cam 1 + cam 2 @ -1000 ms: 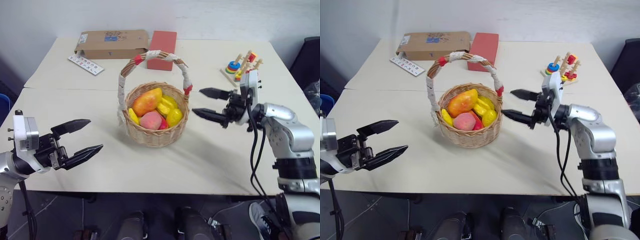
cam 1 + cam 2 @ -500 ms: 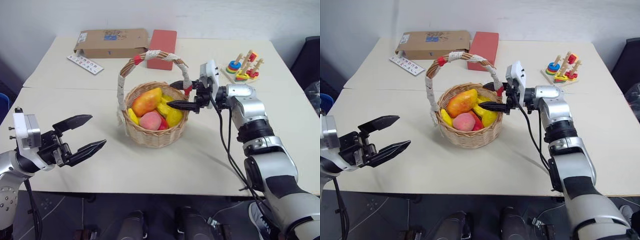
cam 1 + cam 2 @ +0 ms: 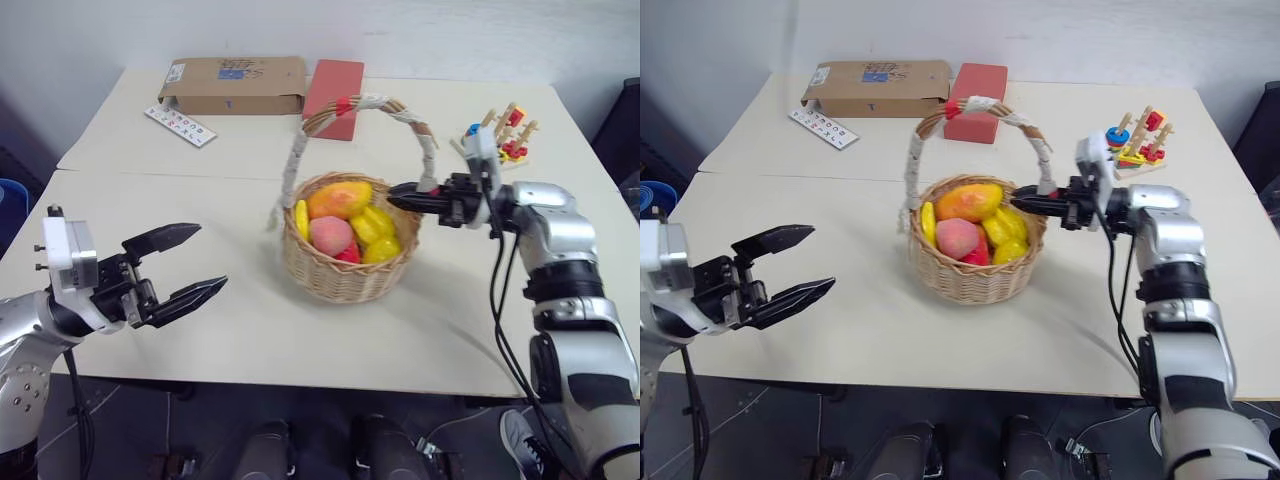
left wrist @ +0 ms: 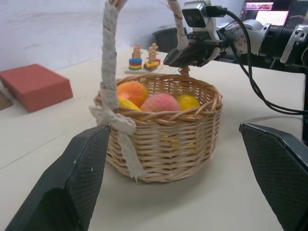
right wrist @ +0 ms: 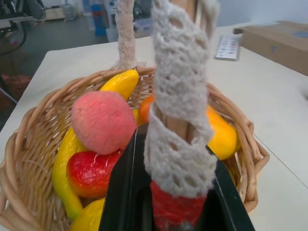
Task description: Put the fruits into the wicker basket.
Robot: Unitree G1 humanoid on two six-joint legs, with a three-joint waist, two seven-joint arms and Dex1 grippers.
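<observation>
The wicker basket [image 3: 350, 262] sits mid-table [image 3: 250, 330], holding the peach [image 3: 330, 235], what looks like the lemon [image 3: 383, 249] and other fruit. My right gripper [image 3: 402, 198] is clenched on the basket's cloth-wrapped handle [image 5: 180, 120] near its red tie. My left gripper [image 3: 205, 262] hangs apart from the basket, jaws spread, grasping nothing.

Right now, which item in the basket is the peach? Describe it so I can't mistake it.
Find the wicker basket in the middle of the table, its handle base clamped by the right gripper. The peach sits near the centre of the pile. It is the round, matte, pink ball; its neighbours are glossy yellow, orange or red.
</observation>
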